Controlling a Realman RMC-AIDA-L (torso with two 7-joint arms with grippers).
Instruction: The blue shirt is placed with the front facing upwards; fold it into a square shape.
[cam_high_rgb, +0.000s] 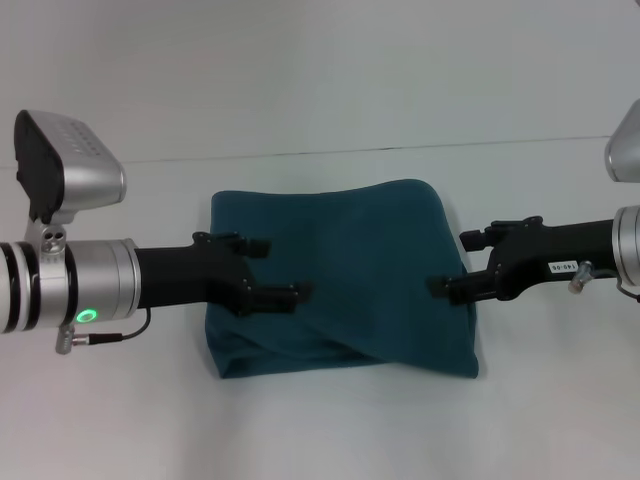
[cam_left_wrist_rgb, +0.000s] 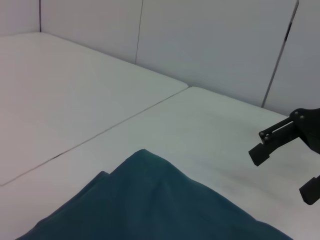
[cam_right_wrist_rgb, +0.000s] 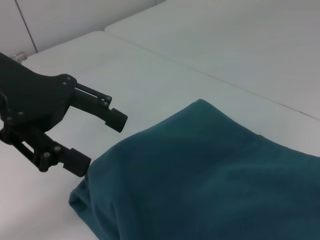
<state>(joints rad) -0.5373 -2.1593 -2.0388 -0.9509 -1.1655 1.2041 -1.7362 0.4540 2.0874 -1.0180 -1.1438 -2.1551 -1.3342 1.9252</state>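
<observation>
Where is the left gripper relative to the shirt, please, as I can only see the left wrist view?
Observer: The left gripper is over the left edge of the blue shirt, jaws open, holding nothing.
Operator: Is the shirt folded yet?
Observer: Yes, the head view shows a compact, roughly square bundle with no lettering visible.
Operator: And the right gripper?
Observer: The right gripper is at the shirt's right edge, jaws open too.

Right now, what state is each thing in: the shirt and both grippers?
blue shirt: folded into a rough square, lying flat on the white table, no lettering showing.
left gripper: fingers open, over the shirt's left edge, holding nothing.
right gripper: fingers open, at the shirt's right edge, holding nothing.
</observation>
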